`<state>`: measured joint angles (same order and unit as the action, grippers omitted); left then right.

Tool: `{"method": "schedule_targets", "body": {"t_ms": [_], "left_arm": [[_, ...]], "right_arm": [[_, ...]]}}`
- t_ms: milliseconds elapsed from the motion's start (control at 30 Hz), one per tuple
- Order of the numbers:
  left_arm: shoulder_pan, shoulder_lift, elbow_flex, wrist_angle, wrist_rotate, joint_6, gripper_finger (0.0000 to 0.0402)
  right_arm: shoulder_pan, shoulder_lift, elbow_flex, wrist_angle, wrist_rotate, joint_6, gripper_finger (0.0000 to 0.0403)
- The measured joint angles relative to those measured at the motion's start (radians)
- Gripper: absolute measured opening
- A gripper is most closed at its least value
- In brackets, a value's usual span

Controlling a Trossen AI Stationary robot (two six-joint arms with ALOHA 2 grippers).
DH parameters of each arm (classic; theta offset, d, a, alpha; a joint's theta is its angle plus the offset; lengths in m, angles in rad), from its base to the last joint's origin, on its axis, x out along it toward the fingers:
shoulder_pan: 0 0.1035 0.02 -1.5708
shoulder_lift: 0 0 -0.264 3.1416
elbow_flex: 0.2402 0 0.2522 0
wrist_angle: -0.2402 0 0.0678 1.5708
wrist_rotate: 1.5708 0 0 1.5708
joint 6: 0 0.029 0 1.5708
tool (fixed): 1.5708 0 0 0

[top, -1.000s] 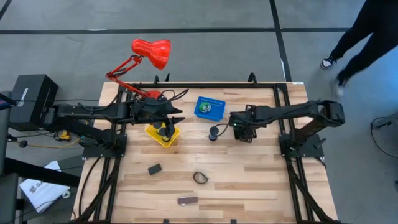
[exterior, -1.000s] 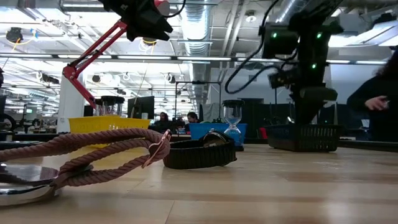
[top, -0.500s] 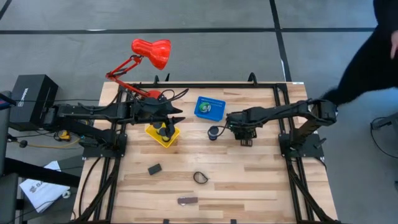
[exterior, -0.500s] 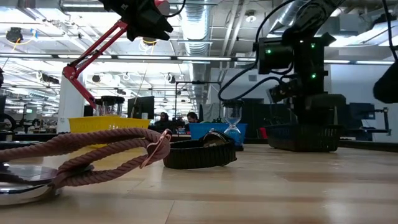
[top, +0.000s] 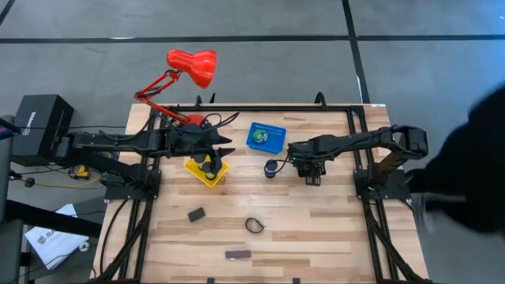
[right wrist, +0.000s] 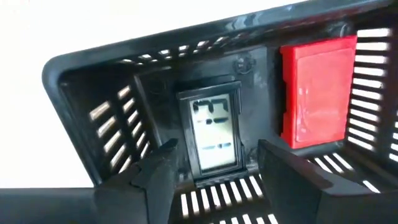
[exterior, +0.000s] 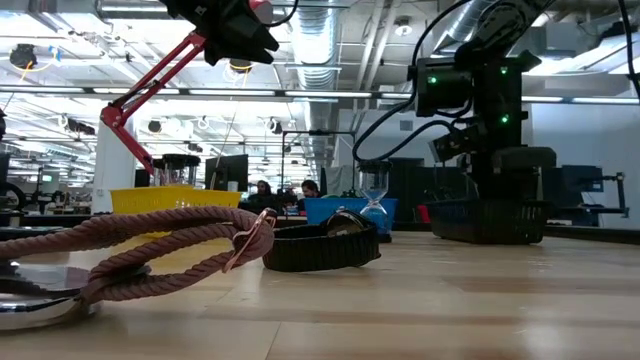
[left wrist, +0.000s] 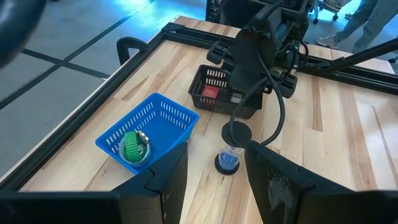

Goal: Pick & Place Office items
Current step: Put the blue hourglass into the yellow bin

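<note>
The right gripper (right wrist: 208,171) hangs spread inside the black basket (right wrist: 93,112), over a small flat display gadget (right wrist: 214,134) lying beside the red block (right wrist: 314,93). Looks light, rigid, slick-faced; best pinched across its narrow edges.

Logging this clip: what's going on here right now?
The right hand hangs open over the black basket, where a small display gadget lies beside a red block. The left hand waits above the yellow basket. A black block, loop and brownish bar lie loose on the table.
</note>
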<state>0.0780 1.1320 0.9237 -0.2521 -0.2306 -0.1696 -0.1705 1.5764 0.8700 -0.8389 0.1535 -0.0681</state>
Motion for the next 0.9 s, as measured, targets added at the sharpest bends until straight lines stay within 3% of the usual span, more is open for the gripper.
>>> {"method": "schedule_targets", "body": {"t_ms": [500, 733, 900], "left_arm": [[0.000, 0.000, 0.000, 0.007, 0.000, 0.000, 0.0153], [0.000, 0.000, 0.000, 0.007, 0.000, 0.000, 0.0153], [0.000, 0.000, 0.000, 0.007, 0.000, 0.000, 0.0153]], "right_arm": [[0.057, 0.000, 0.243, -0.254, 0.004, 0.078, 0.0215], [0.165, -0.010, 0.389, -0.368, 0.004, 0.164, 0.0215], [0.262, -0.050, 0.430, -0.330, 0.004, 0.148, 0.0214]]}}
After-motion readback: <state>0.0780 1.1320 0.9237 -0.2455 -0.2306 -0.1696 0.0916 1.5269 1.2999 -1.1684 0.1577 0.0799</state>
